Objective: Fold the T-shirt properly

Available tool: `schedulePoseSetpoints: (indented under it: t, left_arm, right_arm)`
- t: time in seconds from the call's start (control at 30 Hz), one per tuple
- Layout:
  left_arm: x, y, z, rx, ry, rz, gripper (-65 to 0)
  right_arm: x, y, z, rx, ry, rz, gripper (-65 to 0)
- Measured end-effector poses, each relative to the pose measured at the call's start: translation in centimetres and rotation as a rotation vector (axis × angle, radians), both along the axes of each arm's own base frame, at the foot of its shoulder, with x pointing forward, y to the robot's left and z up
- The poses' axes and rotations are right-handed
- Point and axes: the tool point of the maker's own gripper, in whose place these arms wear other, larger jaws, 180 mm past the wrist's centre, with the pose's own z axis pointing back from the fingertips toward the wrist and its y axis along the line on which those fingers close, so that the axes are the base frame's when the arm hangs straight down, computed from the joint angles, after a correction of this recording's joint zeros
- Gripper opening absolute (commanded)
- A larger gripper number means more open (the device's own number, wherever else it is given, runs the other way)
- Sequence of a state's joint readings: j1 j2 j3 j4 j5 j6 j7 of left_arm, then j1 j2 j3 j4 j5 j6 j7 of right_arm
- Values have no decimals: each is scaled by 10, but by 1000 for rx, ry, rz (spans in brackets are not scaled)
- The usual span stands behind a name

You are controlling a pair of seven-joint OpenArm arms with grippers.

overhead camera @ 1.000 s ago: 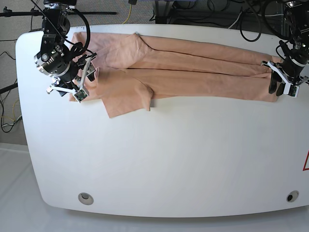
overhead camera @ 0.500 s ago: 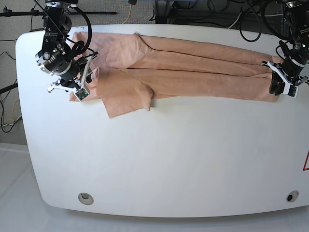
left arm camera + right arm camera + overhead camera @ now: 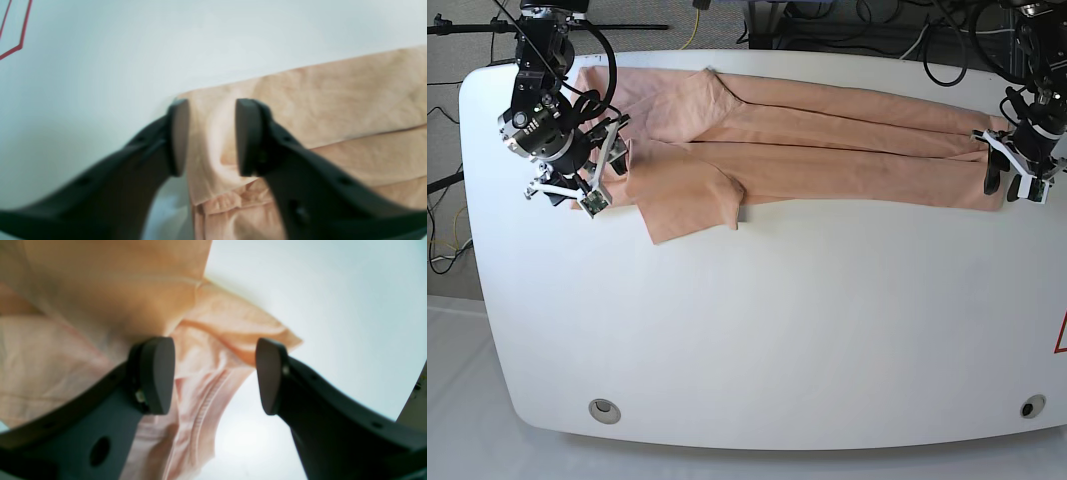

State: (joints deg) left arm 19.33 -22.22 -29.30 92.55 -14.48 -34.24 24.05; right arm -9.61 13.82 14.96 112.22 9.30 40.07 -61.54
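Black jaws of the left gripper [image 3: 210, 136] stand partly apart, above the T-shirt [image 3: 827, 150] at its hem corner; no cloth lies between the pads. The right gripper [image 3: 215, 373] is wider open over the bunched collar end, holding nothing. The shirt lies folded lengthwise into a long band across the far side of the white table [image 3: 777, 330], one sleeve sticking out toward the near edge. To do this well, I'd judge both grippers should close on all layers together before lifting. No brand or legible writing shows; only a red outline marking [image 3: 13, 36] on the table.
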Motion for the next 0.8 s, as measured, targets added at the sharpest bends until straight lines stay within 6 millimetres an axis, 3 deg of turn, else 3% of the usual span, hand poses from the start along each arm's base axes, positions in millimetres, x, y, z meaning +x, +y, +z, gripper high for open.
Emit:
schedulePoseSetpoints:
  t: [0.2, 0.27, 0.4, 0.53, 0.6, 0.7, 0.8]
  left_arm:
    - [14, 2, 7, -6, -32, 22, -397]
    - [19, -1, 11, -18, -53, 16, -407]
    - [16, -5, 9, -24, -48, -4, -493]
    - [7, -15, 3, -34, -30, -47, -642]
    - [4, -19, -2, -40, -14, -59, -650]
    - [4, -22, -4, -44, -9, -65, -649]
    - [6, -22, -5, -41, -13, -53, -566]
  right_arm:
    - [34, 30, -1, 242, -19, -3, -316]
    - [45, 43, 7, 330, -54, 6, -325]
    - [47, 52, 7, 384, -47, 9, -476]
    - [38, 58, -3, 392, -5, -2, -615]
    - [34, 59, -4, 392, -3, 2, -650]
    - [29, 59, -8, 382, 3, -2, -632]
    - [21, 60, -8, 393, -22, -6, -594]
